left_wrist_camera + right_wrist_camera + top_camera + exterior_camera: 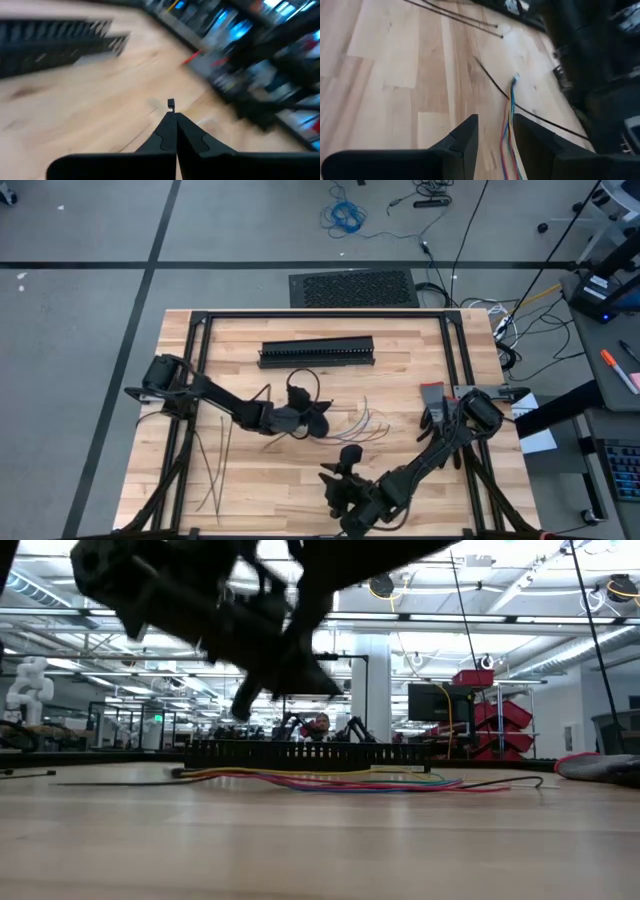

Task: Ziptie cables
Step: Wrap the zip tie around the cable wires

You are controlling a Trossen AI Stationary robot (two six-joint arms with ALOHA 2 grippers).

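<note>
The left wrist view is smeared, so whether the small dark tip just past the left hand (175, 132) belongs to one of the zipties (215, 463) is hard to say; its fingers are pressed together. From above, that hand sits mid-counter (400, 480), arm stretched in from the left edge, near the cables (360, 425). The right hand (495, 132) hovers low at the front, fingers spread, with the cables lying on the table beyond them. Spare zipties lie front-left. A black duct (317, 352) lies behind
</note>
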